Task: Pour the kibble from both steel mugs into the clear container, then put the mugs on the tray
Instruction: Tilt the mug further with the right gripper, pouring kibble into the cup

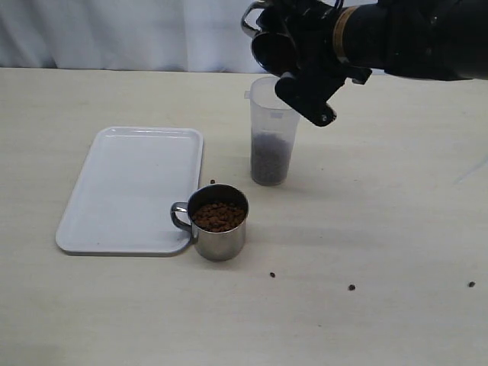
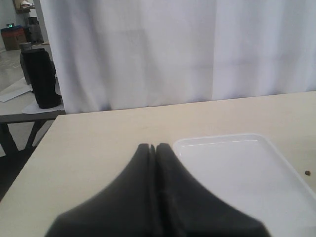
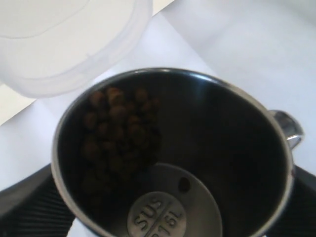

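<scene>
Steel shows between the right pincer's (image 1: 293, 69) fingers: it is clamped on a tipped steel mug (image 1: 268, 42), held high with its mouth angled over the rim of the clear container (image 1: 272, 130) directly beneath. Kibble (image 3: 118, 133) lies against the mug's lower wall, and a dark layer fills the container's bottom part. Lower, toward the left arm's side, the second steel mug (image 1: 219, 221) stands upright and full, just beside the white tray's (image 1: 122, 191) near corner. Under the right arm broad counter (image 1: 381, 213) spreads, dotted with stray pellets (image 1: 351, 287). The left pincer (image 2: 154, 148) is clenched on nothing, and the tray lies well beyond and below its tips.
</scene>
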Robot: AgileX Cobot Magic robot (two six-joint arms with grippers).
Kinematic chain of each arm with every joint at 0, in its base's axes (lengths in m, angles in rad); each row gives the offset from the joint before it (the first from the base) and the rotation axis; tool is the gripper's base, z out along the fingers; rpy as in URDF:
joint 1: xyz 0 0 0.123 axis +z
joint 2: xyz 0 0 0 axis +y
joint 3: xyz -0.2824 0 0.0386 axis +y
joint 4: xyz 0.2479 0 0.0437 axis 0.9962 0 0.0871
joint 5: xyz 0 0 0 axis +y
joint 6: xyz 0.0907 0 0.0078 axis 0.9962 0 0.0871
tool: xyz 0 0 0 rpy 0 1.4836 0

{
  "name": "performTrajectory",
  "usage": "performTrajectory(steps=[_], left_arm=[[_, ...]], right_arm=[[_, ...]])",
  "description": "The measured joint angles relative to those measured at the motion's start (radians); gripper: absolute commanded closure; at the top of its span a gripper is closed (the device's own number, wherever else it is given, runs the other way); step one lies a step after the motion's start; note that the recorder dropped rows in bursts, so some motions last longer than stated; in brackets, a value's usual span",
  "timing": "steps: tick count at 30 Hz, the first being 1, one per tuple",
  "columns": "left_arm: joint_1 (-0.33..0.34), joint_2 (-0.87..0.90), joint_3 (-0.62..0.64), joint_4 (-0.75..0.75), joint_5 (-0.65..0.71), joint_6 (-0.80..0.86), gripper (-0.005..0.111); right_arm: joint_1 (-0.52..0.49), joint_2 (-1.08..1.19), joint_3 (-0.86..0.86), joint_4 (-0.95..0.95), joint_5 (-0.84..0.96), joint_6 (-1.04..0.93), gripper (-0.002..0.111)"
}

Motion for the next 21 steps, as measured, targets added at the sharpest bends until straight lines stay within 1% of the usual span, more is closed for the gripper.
performTrajectory(steps=[11,21], left_arm=[[0.000,0.000,0.000,0.000,0.000,0.000,0.107],[0.000,0.000,0.000,0.000,0.000,0.000,0.107]], right_arm=[[0.030,0.000,-0.002,-0.046,0.058,0.000,0.104],[0.087,0.000,-0.002,-0.070,0.172,0.000,0.104]])
